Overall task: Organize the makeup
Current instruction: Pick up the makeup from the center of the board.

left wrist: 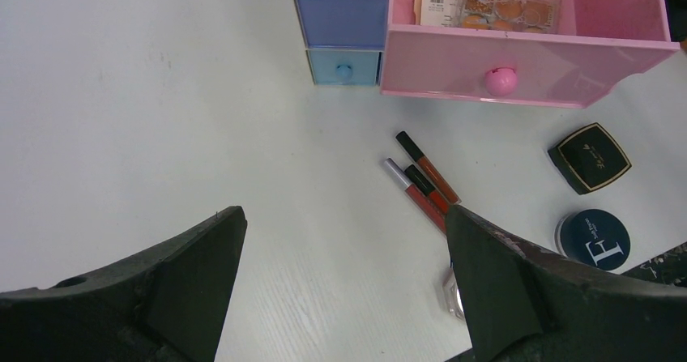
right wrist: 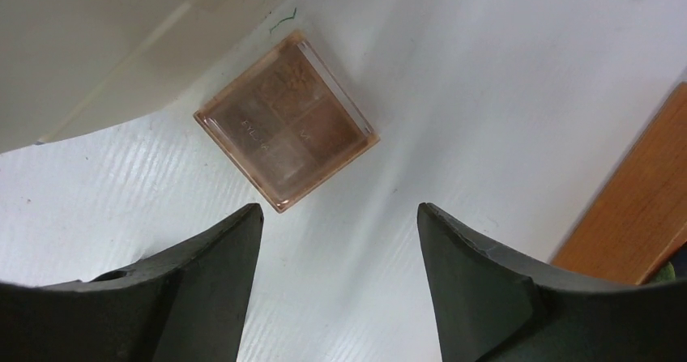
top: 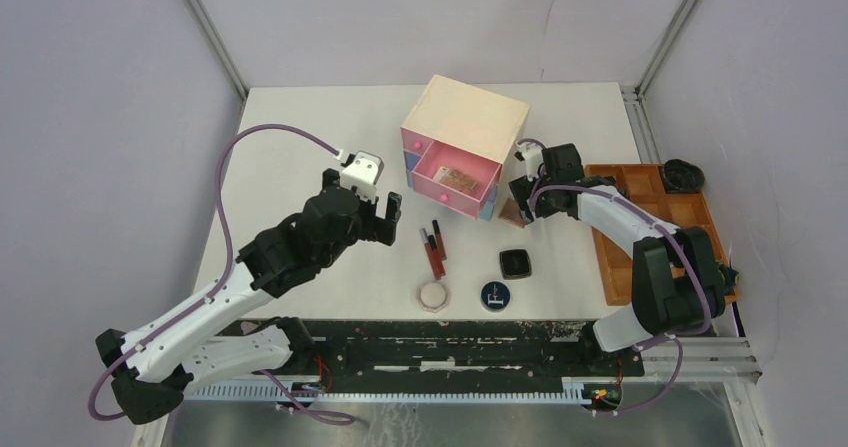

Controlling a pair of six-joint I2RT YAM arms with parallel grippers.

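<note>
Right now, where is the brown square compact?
Right wrist view: the brown compact lies ahead of the open right gripper, between the beige drawer box and orange tray.

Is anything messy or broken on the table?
Nothing looks broken or spilled. The pink drawer sticks out open with one eyeshadow palette inside, while the tubes, black compact, blue compact and jar lie loose on the table. The brown compact sits crooked beside the box.

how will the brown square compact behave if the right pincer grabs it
The brown compact looks flat and rigid, so probably won't flex or roll. Its glossy lid may be slippery. Lying flat, its thin edges likely give the open right pincer little purchase.
</note>
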